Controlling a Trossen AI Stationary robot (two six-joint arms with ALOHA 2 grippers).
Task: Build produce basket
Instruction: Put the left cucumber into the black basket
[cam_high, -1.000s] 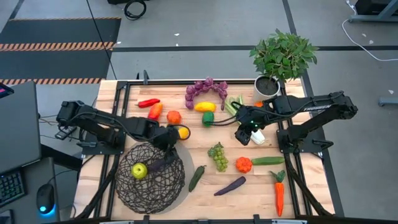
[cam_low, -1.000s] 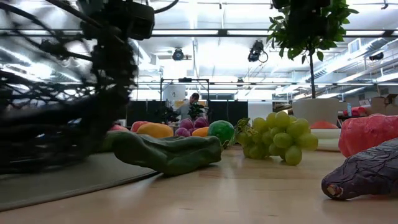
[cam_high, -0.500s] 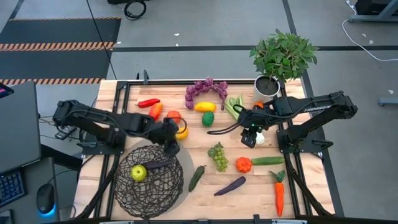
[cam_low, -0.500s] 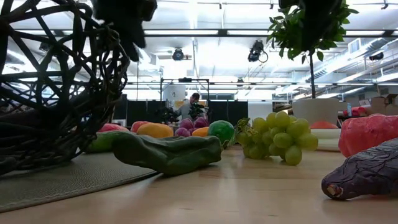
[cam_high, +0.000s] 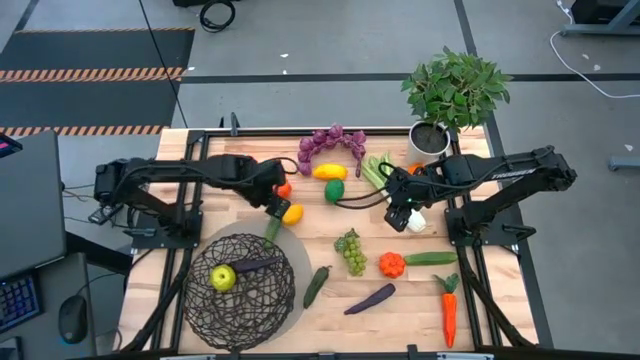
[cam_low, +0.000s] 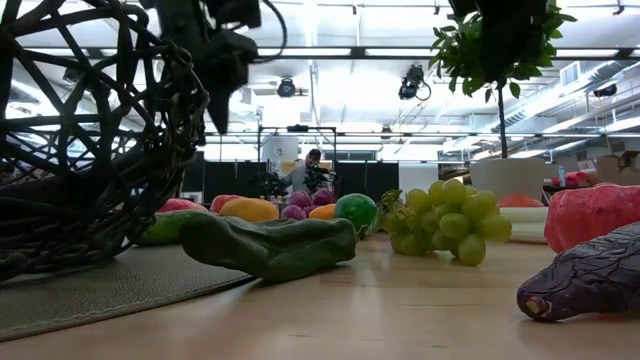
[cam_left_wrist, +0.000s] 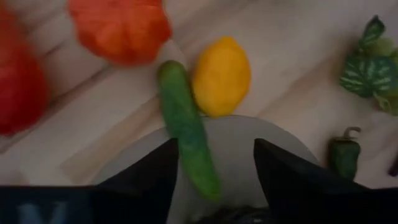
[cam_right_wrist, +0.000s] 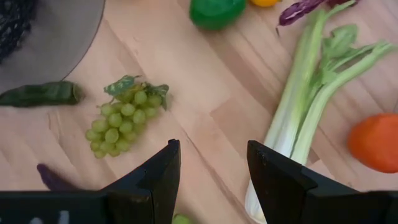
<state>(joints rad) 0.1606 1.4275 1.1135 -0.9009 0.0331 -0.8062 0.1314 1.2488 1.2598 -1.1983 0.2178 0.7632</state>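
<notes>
The dark wire basket (cam_high: 240, 292) stands on a round grey mat (cam_high: 297, 300) at the near left, with a green apple (cam_high: 223, 275) and an eggplant (cam_high: 256, 265) inside. My left gripper (cam_high: 272, 207) is open above a green cucumber (cam_left_wrist: 186, 127), its fingers either side of it without touching. The cucumber lies flat, one end on the mat's far edge (cam_left_wrist: 242, 149), beside a lemon (cam_left_wrist: 222, 74). My right gripper (cam_right_wrist: 212, 149) is open and empty above bare wood, between the celery (cam_right_wrist: 305, 118) and the green grapes (cam_right_wrist: 121, 118).
More produce lies across the table: a string of purple onions (cam_high: 333, 140), a green pepper (cam_high: 335, 190), an orange pepper (cam_high: 391, 264), a carrot (cam_high: 449, 305), another eggplant (cam_high: 370, 298) and red peppers (cam_high: 245, 172). A potted plant (cam_high: 455, 95) stands at the far right corner.
My left gripper has gone from above the basket's far rim toward the table's far edge and now hangs over the cucumber and lemon. The basket, blurred in the low view a second ago, now stands still.
</notes>
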